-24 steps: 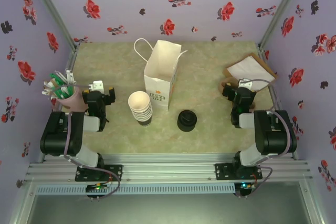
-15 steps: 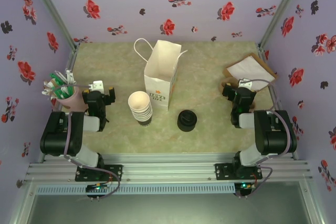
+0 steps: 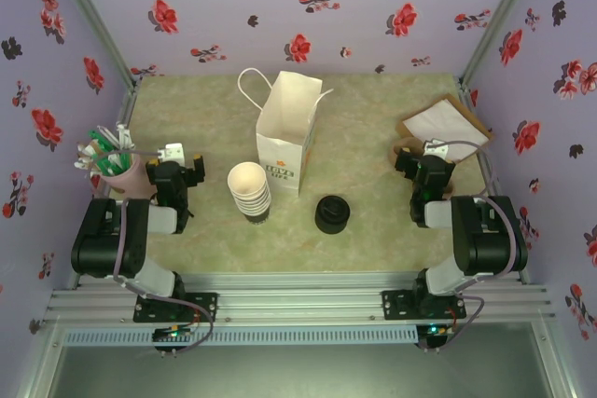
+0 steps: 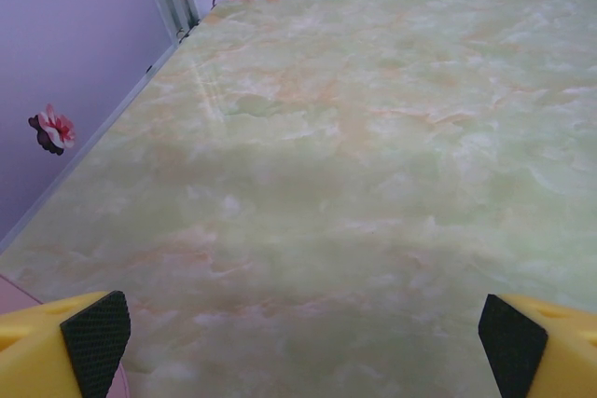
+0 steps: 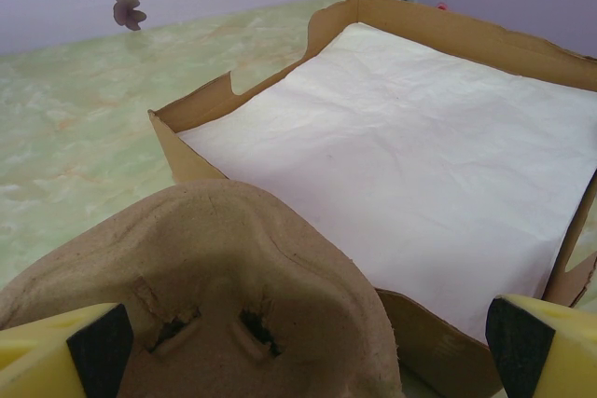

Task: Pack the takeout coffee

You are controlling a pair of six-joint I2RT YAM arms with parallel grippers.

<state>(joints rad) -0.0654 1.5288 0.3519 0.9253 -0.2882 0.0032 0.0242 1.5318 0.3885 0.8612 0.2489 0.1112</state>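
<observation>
Two grippers idle, jaws wide apart, nothing held. The left gripper (image 3: 177, 170) sits low over bare worktop (image 4: 354, 156), well left of the white paper bag (image 3: 287, 142); its black pads (image 4: 93, 342) show at the lower corners of the wrist view with only worktop between. The right gripper (image 3: 424, 167) is well right of the bag, hanging just over a brown pulp cup carrier (image 5: 215, 277). A cardboard tray (image 5: 270, 76) lined with white paper lies beyond it.

The bag stands upright, mouth open. Just front-left of the bag is a stack of lidless cream cups (image 3: 249, 191). Front-right of the bag, apart from it, is a round black-lidded piece (image 3: 332, 214). That is the one candidate for the takeout coffee. From overhead its side reads dark all the way down, so I cannot tell whether a pale cup stands under the lid or it is lids alone. A pink holder of stirrers (image 3: 112, 167) stands far left of the bag.

Judgement: the task is at its very start and the first reach is not yet made. If the black piece is a capped cup, the next move calls for a grip around its body from the side, held upright, then a lift over the bag's rim and a straight lowering in. If it is lids alone, a cup must first come off the stack and be capped.
</observation>
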